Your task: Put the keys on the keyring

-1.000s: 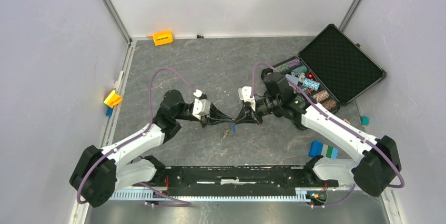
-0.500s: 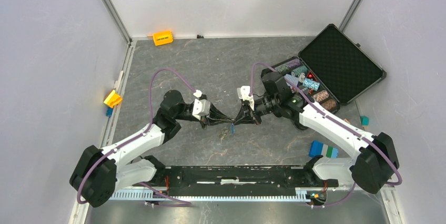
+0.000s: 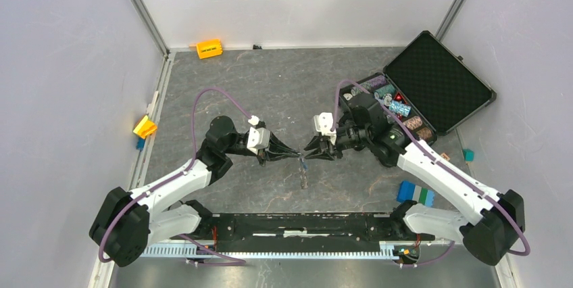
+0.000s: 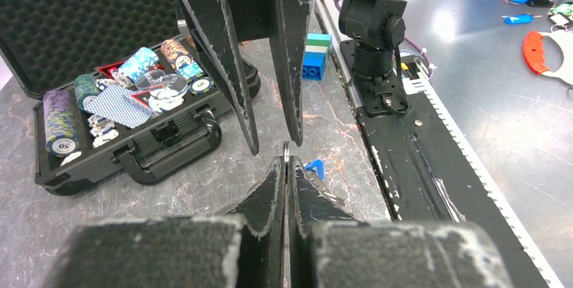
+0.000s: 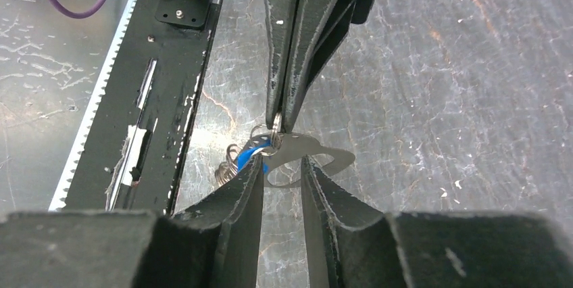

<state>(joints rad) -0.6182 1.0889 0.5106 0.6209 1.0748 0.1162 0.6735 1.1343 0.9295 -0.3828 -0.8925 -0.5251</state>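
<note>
My left gripper is shut on the thin metal keyring, held edge-on above the table. A blue-headed key and a flat silver key with a hole hang from the ring, and the bunch dangles below the fingertips. A coil of wire loops hangs beside the blue key. My right gripper faces the left one, open, its tips near the ring without clamping it.
An open black case with poker chips lies at the right. Blue and green blocks sit near the right arm's base, with a small teal block by the right wall. An orange block is at the back and a yellow one at the left. The black base rail runs along the near edge.
My right gripper has opened and let go of the key, backing off slightly to the right. The keys now hang lower from the ring. The left gripper has stayed put.
</note>
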